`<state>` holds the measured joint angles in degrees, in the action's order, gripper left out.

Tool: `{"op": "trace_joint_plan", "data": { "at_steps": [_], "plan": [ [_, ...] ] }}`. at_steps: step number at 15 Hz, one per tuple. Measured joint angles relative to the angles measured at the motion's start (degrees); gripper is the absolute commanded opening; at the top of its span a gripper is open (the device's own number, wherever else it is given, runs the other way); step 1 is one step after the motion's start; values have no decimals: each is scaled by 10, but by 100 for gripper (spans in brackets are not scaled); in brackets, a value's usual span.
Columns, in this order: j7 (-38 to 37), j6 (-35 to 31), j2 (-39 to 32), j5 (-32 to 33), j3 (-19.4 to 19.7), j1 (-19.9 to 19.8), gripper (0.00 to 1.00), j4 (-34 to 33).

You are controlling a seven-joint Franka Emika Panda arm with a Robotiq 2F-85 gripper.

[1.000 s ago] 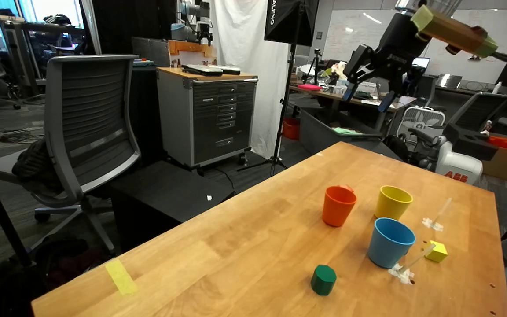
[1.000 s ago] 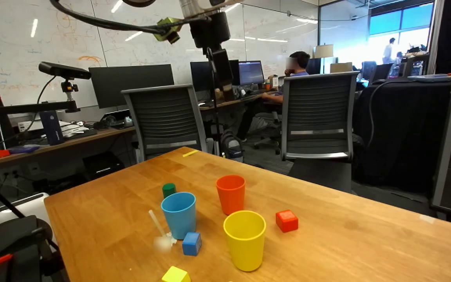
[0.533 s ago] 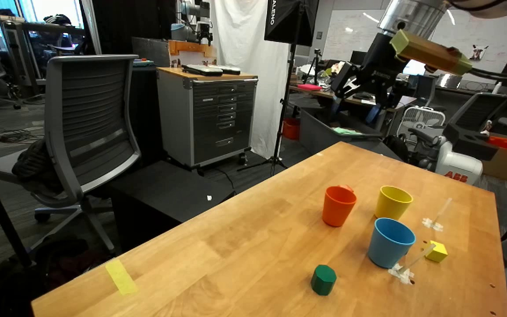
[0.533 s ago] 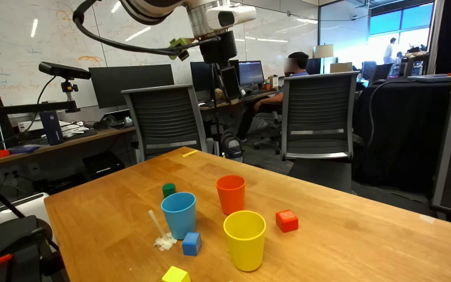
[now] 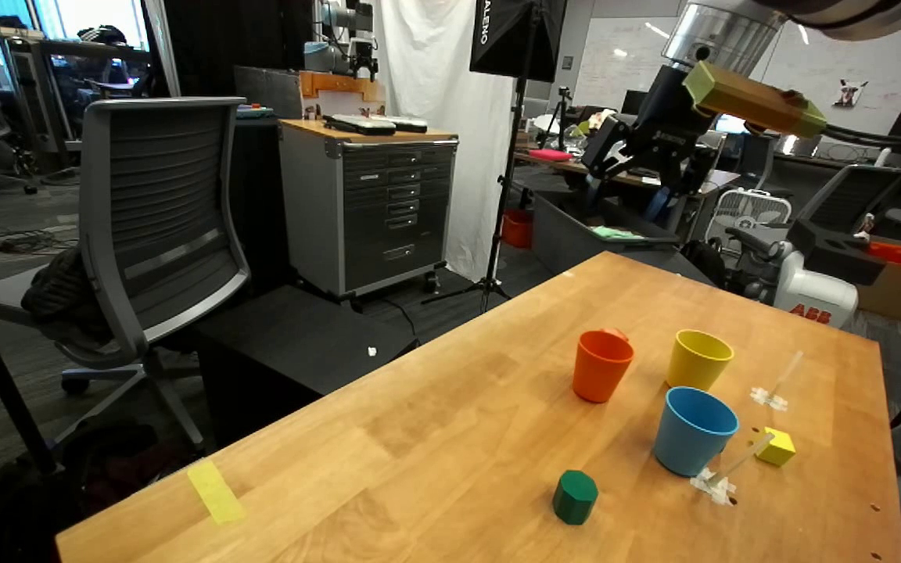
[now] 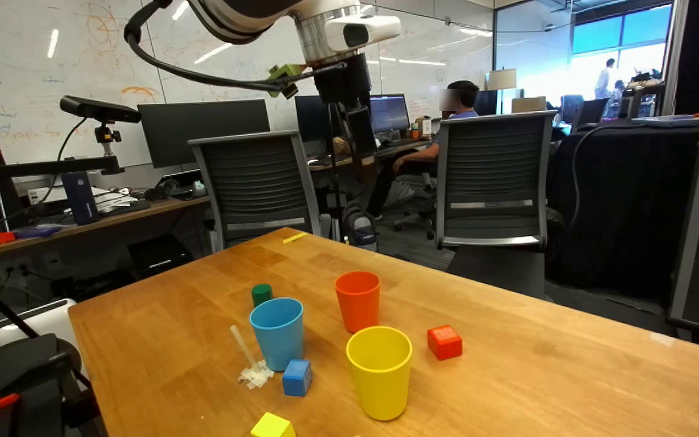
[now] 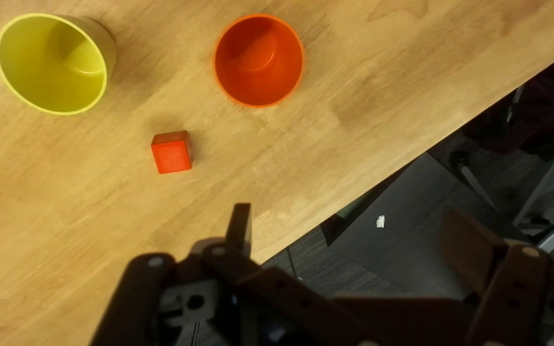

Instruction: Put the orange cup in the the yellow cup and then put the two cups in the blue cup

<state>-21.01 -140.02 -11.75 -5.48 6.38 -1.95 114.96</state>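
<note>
The orange cup stands upright on the table in both exterior views. It also shows in the wrist view at the upper middle. The yellow cup stands upright near it, and shows at the upper left of the wrist view. The blue cup stands upright beside these two; it is out of the wrist view. All three stand apart, and the orange and yellow cups look empty. My gripper is open and empty, high above the table, its fingers wide apart in the wrist view.
A red block lies near the orange and yellow cups. A blue block, a green block and a yellow block lie around the blue cup. Thin sticks are taped at a slant to the table.
My open gripper has moved down, leftward in one exterior view and slightly rightward in the other, mostly in the first half second. The cups and blocks have not moved.
</note>
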Motion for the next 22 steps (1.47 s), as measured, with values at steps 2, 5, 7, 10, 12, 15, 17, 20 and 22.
{"op": "trace_joint_plan", "data": {
  "at_steps": [2, 5, 7, 10, 12, 15, 17, 20, 22],
  "plan": [
    [0, 0, 0, 0, 0, 0, 100, 0],
    [1, 1, -12, 0, 0, -1, 100, 2],
    [3, 0, -29, 0, 0, 0, 100, 1],
    [9, -1, -64, 0, -1, 1, 100, 0],
    [15, -8, -90, 0, -3, 3, 100, -2],
    [21, -16, -133, 0, -7, 9, 100, -11],
    [25, -23, -160, 0, -9, 16, 100, -21],
    [25, -31, -193, 0, -11, 27, 100, -41],
    [26, -31, -209, 0, -12, 32, 75, -54]
  ]
}}
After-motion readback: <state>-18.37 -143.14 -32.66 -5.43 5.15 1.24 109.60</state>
